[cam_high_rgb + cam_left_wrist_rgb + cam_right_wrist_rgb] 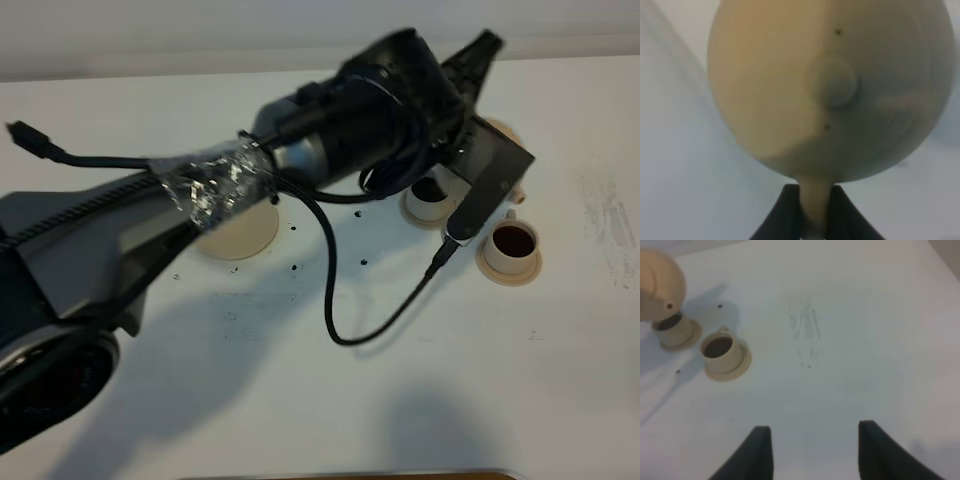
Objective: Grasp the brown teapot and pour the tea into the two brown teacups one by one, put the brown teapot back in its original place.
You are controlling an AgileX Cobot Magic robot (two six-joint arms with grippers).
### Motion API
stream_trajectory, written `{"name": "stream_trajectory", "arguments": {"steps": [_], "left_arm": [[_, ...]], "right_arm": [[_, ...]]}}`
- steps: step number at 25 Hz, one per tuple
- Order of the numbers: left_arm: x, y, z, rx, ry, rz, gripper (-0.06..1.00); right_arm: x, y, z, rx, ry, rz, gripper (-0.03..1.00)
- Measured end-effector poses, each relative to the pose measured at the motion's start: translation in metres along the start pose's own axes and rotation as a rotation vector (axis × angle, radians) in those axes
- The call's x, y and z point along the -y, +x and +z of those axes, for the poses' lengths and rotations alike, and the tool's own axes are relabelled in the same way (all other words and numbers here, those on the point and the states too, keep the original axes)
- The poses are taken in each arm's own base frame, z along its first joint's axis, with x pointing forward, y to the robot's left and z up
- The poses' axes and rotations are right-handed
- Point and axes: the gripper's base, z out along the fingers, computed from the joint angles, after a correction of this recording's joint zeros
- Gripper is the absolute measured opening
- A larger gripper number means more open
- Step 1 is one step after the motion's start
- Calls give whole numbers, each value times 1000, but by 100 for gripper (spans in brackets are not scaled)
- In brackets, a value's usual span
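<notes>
Brown teapot (830,90) lid knob, left-wrist view only

My left arm (330,130) reaches across the table (300,400) from the left, and its gripper (815,220) holds the teapot (830,90) by the handle above the nearer-to-centre teacup (428,197). The second teacup (512,245), holding tea, sits on its saucer (507,272) just right of that one. The empty teapot saucer (238,232) lies left of both cups, under my arm.
</notes>
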Motion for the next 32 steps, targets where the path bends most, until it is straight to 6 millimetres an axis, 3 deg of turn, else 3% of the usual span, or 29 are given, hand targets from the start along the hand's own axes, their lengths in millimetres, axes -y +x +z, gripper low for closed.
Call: {"name": "stream_trajectory", "arguments": {"steps": [8, 15, 32], "left_arm": [[22, 5, -7, 38, 298, -487, 8], [29, 7, -9, -54, 387, -872, 8], [51, 0, 11, -151, 562, -962, 8]], "right_arm": [[0, 0, 0, 0, 0, 0, 41], [0, 0, 0, 0, 0, 0, 41], [0, 0, 0, 0, 0, 0, 41]]}}
